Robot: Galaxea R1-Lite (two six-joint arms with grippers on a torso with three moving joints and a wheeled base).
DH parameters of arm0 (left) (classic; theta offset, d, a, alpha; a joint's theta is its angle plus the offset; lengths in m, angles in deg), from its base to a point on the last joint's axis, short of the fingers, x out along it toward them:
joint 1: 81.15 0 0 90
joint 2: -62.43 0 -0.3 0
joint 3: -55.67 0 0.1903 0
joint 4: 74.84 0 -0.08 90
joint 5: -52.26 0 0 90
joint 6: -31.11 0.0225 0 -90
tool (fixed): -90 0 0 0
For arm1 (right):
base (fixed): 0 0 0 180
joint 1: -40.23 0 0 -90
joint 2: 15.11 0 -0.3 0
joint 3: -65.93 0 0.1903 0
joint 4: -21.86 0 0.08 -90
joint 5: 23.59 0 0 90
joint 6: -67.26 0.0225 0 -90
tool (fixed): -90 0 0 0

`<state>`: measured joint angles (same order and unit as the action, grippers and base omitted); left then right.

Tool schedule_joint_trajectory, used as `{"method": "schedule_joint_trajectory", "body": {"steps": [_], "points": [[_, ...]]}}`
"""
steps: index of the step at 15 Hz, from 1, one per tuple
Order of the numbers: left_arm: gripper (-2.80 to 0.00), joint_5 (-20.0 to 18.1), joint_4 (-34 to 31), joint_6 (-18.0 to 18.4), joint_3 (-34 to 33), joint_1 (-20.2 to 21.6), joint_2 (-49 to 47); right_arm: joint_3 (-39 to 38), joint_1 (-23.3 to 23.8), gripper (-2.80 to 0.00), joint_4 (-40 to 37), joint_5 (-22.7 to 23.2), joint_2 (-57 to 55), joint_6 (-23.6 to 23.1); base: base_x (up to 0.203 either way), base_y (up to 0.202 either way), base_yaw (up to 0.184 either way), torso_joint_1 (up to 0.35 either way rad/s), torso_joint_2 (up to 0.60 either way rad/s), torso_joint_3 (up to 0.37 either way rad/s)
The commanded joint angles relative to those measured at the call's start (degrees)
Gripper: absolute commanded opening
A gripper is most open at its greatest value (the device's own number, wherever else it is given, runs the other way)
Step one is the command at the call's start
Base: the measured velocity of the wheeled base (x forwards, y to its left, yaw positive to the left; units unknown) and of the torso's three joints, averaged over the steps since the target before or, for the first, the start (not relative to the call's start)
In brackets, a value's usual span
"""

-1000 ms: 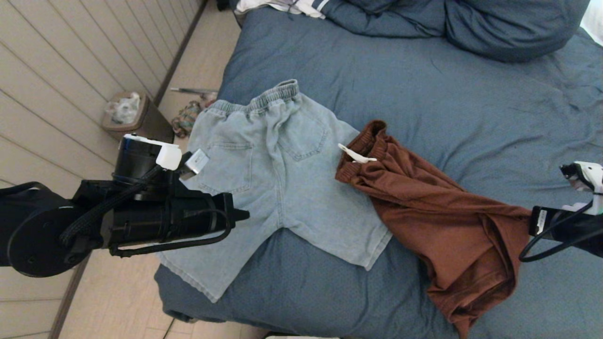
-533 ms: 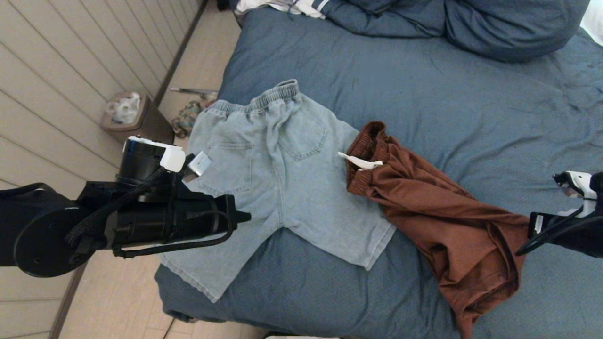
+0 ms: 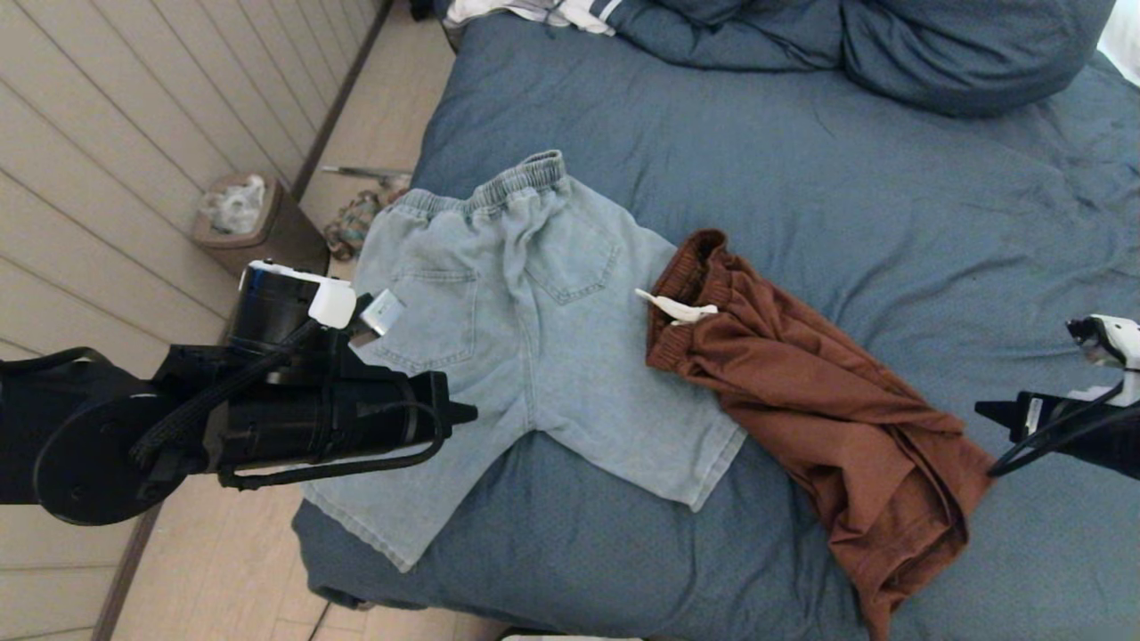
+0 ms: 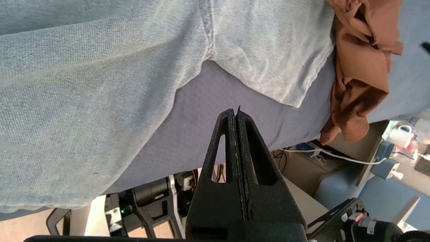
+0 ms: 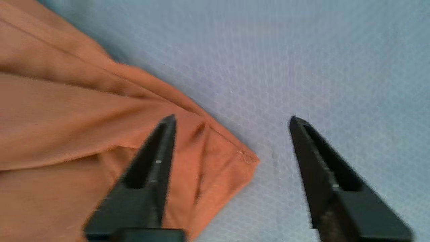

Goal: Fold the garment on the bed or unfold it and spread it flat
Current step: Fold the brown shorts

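The right gripper (image 5: 231,117) hangs with its two black tapered fingers (image 5: 158,158) spread wide and empty over a pointed hem corner of the brown shorts (image 5: 84,134), a smooth rust-coloured fabric lying in soft folds. One finger is above that cloth, the other above the finely woven slate-blue cover of the bed (image 5: 302,67). Beyond the corner, the brown shorts (image 3: 819,401) stretch away to a ribbed waistband with a white tag. The left gripper (image 4: 237,112) is pressed fully together, holding nothing, above the bed's near edge, beside the leg hems of the flat, pale denim shorts (image 3: 525,338), whose elastic waistband lies farthest from it.
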<state>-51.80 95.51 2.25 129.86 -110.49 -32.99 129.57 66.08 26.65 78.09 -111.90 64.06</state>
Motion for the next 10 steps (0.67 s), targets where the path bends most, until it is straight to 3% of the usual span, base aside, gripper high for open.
{"method": "schedule_joint_trajectory", "body": {"steps": [1, 4, 6, 8, 10], "points": [[-2.80, -0.1, 0.0, -0.2, 0.0, -0.2, -0.2, -0.3, -1.6, -2.80, -0.3, 0.5, 5.1, 1.5, 0.000, 0.000, 0.000, 0.000, 0.00, 0.000], [-2.80, 0.2, 0.1, -0.2, 0.2, -1.3, -2.2, 1.9, -9.7, -2.80, -6.5, 1.1, 8.5, 3.8, 0.000, 0.000, 0.000, 0.000, 0.00, 0.000], [-2.80, 0.3, 0.0, -0.1, 2.4, -2.1, -4.1, 6.8, -13.1, -2.80, -11.7, 1.2, 9.5, 8.6, 0.000, 0.000, 0.000, 0.000, 0.00, 0.000], [-2.80, 0.7, -0.9, -0.1, 8.1, -3.2, -8.4, 15.6, -13.9, -2.80, -22.7, 1.3, 11.1, 13.9, 0.000, 0.000, 0.000, 0.000, 0.00, 0.000], [-2.80, 1.3, -3.5, 0.0, 15.7, -4.4, -13.5, 25.5, -14.1, -2.80, -41.4, 2.3, 12.0, 18.0, 0.000, 0.000, 0.000, 0.000, 0.00, 0.000]]}}
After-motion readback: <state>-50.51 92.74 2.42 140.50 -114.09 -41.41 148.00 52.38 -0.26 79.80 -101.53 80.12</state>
